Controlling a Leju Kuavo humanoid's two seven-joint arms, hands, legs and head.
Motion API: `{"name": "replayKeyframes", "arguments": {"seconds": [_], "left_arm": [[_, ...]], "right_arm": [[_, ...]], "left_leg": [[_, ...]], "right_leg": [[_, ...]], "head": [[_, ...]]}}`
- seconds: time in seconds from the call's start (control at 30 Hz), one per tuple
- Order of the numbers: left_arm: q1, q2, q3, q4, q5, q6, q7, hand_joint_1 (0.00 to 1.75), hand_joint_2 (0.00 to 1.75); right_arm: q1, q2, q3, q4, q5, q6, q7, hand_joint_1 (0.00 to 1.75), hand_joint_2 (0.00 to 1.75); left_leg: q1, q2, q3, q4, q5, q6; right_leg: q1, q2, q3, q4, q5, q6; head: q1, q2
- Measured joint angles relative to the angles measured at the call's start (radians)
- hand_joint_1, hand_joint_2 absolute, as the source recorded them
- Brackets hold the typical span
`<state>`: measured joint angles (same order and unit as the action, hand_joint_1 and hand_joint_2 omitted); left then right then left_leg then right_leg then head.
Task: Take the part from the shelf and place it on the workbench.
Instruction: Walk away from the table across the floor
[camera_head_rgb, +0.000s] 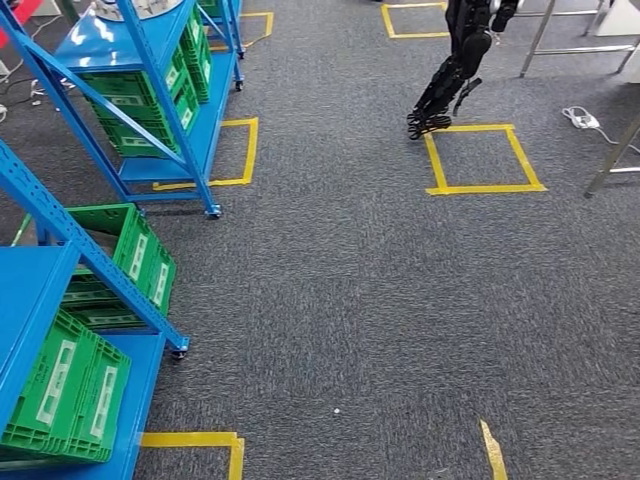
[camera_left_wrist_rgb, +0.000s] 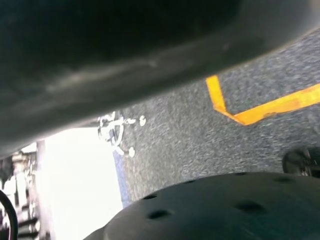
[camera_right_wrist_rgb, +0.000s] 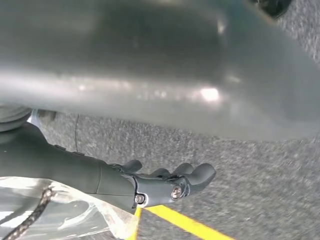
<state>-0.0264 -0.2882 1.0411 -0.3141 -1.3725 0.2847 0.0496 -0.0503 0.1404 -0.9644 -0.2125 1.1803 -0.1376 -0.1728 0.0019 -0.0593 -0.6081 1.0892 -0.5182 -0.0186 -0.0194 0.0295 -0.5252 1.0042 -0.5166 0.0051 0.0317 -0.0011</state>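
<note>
Two blue shelf racks are seen on the left of the head view: the near rack at the lower left and the far rack behind it. Green crates are stacked on both, one pile on the near rack's bottom level, a tilted one just behind it, and more on the far rack. A grey carpet is spread across the floor, and a yellow tape square is marked on it at the upper right. The dark legs of another robot are seen at that square's far edge, and a white power strip lies near metal table legs to the right.

In the right wrist view the right hand is shown above the carpet with its fingers stretched out and lying close together. A clear plastic cover with a dark cord inside is seen around the robot's own wrist and arm; this is not the part. A yellow tape line is seen on the floor below the fingers.

The state of the left hand cannot be told; carpet and a yellow tape corner are seen in its wrist view.
</note>
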Motion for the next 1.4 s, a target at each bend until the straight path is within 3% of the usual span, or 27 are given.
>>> {"name": "replayKeyframes", "arguments": {"seconds": [0.03,0.07,0.1,0.13,0.17,0.2,0.27,0.33,0.4,0.43,0.5,0.57,0.63,0.67,0.7,0.73,0.8,0.87,0.93,1.0,1.07,1.13,1.17,1.23,1.3,1.37,1.4], "left_arm": [[-0.001,0.001,0.0,0.0,0.0,0.0,-0.001,0.0,0.0],[-0.002,0.003,0.0,0.0,0.0,0.0,-0.002,0.0,0.0],[-0.002,0.004,0.0,0.0,0.0,-0.001,-0.002,0.0,0.0],[-0.001,0.005,0.0,0.0,0.0,-0.002,-0.002,0.0,0.0],[0.001,0.006,0.0,0.0,0.0,-0.002,-0.002,0.0,0.0],[0.003,0.007,0.001,0.0,0.0,-0.004,-0.002,0.0,0.0],[0.002,0.011,0.001,0.0,0.0,-0.009,-0.004,0.0,0.0],[-0.001,0.015,0.001,0.0,0.0,-0.015,-0.006,0.0,0.0],[0.001,0.019,0.002,0.0,0.0,-0.02,-0.008,0.0,0.0],[0.003,0.021,0.002,0.0,0.0,-0.022,-0.008,0.0,0.0],[0.003,0.024,0.003,0.0,-0.002,-0.027,-0.008,0.0,0.0],[-0.001,0.026,0.003,0.0,-0.005,-0.032,-0.008,0.0,0.0],[-0.001,0.026,0.004,0.0,-0.006,-0.035,-0.008,0.0,0.0],[0.0,0.026,0.005,0.0,-0.006,-0.035,-0.007,0.0,0.0],[0.0,0.026,0.006,0.0,-0.007,-0.035,-0.007,0.0,0.0],[0.001,0.026,0.007,0.0,-0.008,-0.035,-0.006,0.0,0.0],[-0.001,0.027,0.007,0.0,-0.01,-0.035,-0.006,0.0,0.0],[-0.002,0.027,0.008,0.0,-0.011,-0.035,-0.006,0.0,0.0],[0.002,0.029,0.008,0.0,-0.012,-0.036,-0.005,0.0,0.0],[0.002,0.029,0.009,0.0,-0.013,-0.036,-0.005,0.0,0.0],[-0.001,0.03,0.009,0.0,-0.015,-0.036,-0.004,0.0,0.0],[-0.002,0.03,0.009,0.0,-0.017,-0.036,-0.004,0.0,0.0],[0.0,0.03,0.009,0.0,-0.018,-0.036,-0.004,0.0,0.0],[0.004,0.031,0.01,0.0,-0.019,-0.036,-0.003,0.0,0.0],[0.001,0.032,0.01,0.0,-0.019,-0.036,-0.003,0.0,0.0],[-0.002,0.032,0.01,0.0,-0.019,-0.036,-0.003,0.0,0.0],[-0.002,0.033,0.01,0.0,-0.019,-0.036,-0.003,0.0,0.0]], "right_arm": [[0.002,0.001,0.0,0.0,0.0,-0.001,0.0,0.0,0.0],[0.003,0.003,0.0,0.0,0.0,-0.002,0.0,0.0,0.0],[0.005,0.003,0.0,0.0,0.0,-0.002,0.0,0.0,0.0],[0.005,0.003,0.0,0.0,0.0,-0.002,0.0,0.0,0.0],[0.004,0.004,0.0,0.0,0.0,-0.002,0.0,0.0,0.0],[0.003,0.005,0.0,0.0,0.0,-0.003,0.0,0.0,0.0],[0.001,0.009,0.0,0.0,0.0,-0.005,0.001,0.0,0.0],[-0.001,0.014,0.0,0.0,0.0,-0.009,0.002,0.0,0.0],[-0.005,0.017,0.0,0.0,0.0,-0.011,0.004,0.0,0.0],[-0.007,0.018,0.001,0.0,0.001,-0.012,0.005,0.0,0.0],[-0.009,0.02,0.001,0.0,0.002,-0.013,0.004,0.0,0.0],[-0.006,0.02,0.001,0.0,0.003,-0.012,0.005,0.0,0.0],[-0.001,0.02,0.002,0.0,0.003,-0.011,0.007,0.0,0.0],[0.001,0.02,0.002,0.0,0.003,-0.011,0.007,0.0,0.0],[0.001,0.02,0.002,0.0,0.003,-0.011,0.007,0.0,0.0],[0.001,0.02,0.002,0.0,0.003,-0.011,0.007,0.0,0.0],[0.001,0.02,0.002,0.001,0.004,-0.011,0.007,0.0,0.0],[0.001,0.02,0.002,0.001,0.004,-0.011,0.008,0.0,0.0],[0.0,0.021,0.002,0.001,0.005,-0.011,0.008,0.0,0.0],[0.0,0.022,0.002,0.001,0.007,-0.011,0.008,0.0,0.0],[0.003,0.022,0.002,0.001,0.009,-0.011,0.008,0.0,0.0],[0.006,0.022,0.002,0.001,0.01,-0.011,0.008,0.0,0.0],[0.005,0.022,0.002,0.001,0.01,-0.011,0.008,0.0,0.0],[0.003,0.023,0.002,0.001,0.011,-0.011,0.008,0.0,0.0],[0.001,0.023,0.002,0.001,0.012,-0.011,0.008,0.0,0.0],[0.0,0.024,0.002,0.001,0.012,-0.011,0.007,0.0,0.0],[-0.002,0.024,0.002,0.001,0.013,-0.011,0.007,0.0,0.0]], "left_leg": [[-0.001,0.029,-0.031,0.066,-0.034,-0.003],[-0.001,0.041,-0.064,0.137,-0.066,-0.006],[0.0,0.046,-0.091,0.194,-0.086,-0.007],[0.001,0.047,-0.102,0.219,-0.087,-0.007],[0.001,0.049,-0.092,0.201,-0.067,-0.006],[-0.001,0.056,-0.063,0.145,-0.032,-0.002],[-0.009,0.097,0.012,0.0,0.027,0.011],[-0.019,0.125,0.046,-0.07,0.042,0.023],[-0.021,0.109,0.047,-0.078,0.043,0.033],[-0.019,0.099,0.05,-0.085,0.046,0.037],[-0.012,0.079,0.057,-0.1,0.055,0.047],[-0.009,0.056,0.056,-0.103,0.058,0.052],[-0.008,0.029,0.056,-0.102,0.058,0.053],[-0.007,0.015,0.057,-0.101,0.058,0.052],[-0.006,0.001,0.059,-0.1,0.057,0.05],[-0.004,-0.013,0.059,-0.098,0.055,0.046],[-0.003,-0.038,0.054,-0.088,0.051,0.034],[-0.001,-0.06,0.043,-0.081,0.052,0.02],[0.003,-0.07,0.035,-0.078,0.053,0.009],[0.001,-0.028,0.013,-0.031,0.024,0.001],[0.0,0.027,-0.044,0.091,-0.039,-0.005],[0.001,0.044,-0.095,0.199,-0.076,-0.008],[0.002,0.047,-0.098,0.207,-0.068,-0.007],[0.0,0.062,-0.047,0.113,-0.006,0.0],[-0.011,0.108,0.02,-0.017,0.041,0.014],[-0.02,0.131,0.043,-0.07,0.046,0.025],[-0.022,0.122,0.042,-0.075,0.046,0.03]], "right_leg": [[0.003,-0.017,0.001,0.0,-0.002,-0.004],[0.005,-0.035,0.002,0.0,-0.004,-0.007],[0.008,-0.053,0.002,0.0,-0.006,-0.009],[0.009,-0.069,0.003,0.0,-0.007,-0.011],[0.011,-0.082,0.005,0.0,-0.009,-0.011],[0.012,-0.095,0.008,0.0,-0.011,-0.011],[0.015,-0.117,0.015,0.001,-0.018,-0.007],[0.019,-0.137,0.019,0.001,-0.023,0.001],[0.02,-0.154,0.024,-0.002,-0.027,0.011],[0.018,-0.147,0.025,0.001,-0.032,0.016],[0.016,-0.097,0.001,0.055,-0.067,0.026],[0.012,-0.045,-0.064,0.184,-0.124,0.031],[0.009,-0.033,-0.12,0.278,-0.144,0.035],[0.008,-0.032,-0.125,0.274,-0.125,0.036],[0.006,-0.027,-0.111,0.231,-0.089,0.038],[0.001,-0.012,-0.084,0.162,-0.047,0.04],[-0.006,0.034,-0.032,0.045,-0.002,0.04],[-0.006,0.052,-0.013,0.011,-0.003,0.032],[-0.004,0.03,-0.011,0.009,0.0,0.018],[-0.004,0.003,-0.008,0.003,0.002,0.006],[0.0,-0.03,-0.006,0.002,-0.001,-0.003],[0.004,-0.064,-0.005,0.002,-0.004,-0.007],[0.006,-0.077,-0.004,0.002,-0.006,-0.008],[0.008,-0.102,0.002,0.002,-0.01,-0.008],[0.012,-0.124,0.009,0.003,-0.016,-0.002],[0.017,-0.145,0.013,0.003,-0.021,0.006],[0.018,-0.157,0.016,0.001,-0.023,0.011]], "head": [[-0.002,0.0],[-0.003,0.0],[-0.003,0.0],[-0.003,0.0],[-0.003,0.0],[-0.003,0.0],[-0.003,0.0],[-0.003,0.0],[-0.003,0.0],[-0.002,0.0],[0.003,0.0],[0.005,0.0],[0.005,0.0],[0.004,0.0],[0.004,0.0],[0.005,0.0],[0.005,0.0],[0.004,0.0],[0.003,0.0],[-0.004,0.0],[-0.01,0.0],[-0.01,0.0],[-0.01,0.0],[-0.011,0.0],[-0.011,0.0],[-0.011,0.0],[-0.011,0.0]]}}
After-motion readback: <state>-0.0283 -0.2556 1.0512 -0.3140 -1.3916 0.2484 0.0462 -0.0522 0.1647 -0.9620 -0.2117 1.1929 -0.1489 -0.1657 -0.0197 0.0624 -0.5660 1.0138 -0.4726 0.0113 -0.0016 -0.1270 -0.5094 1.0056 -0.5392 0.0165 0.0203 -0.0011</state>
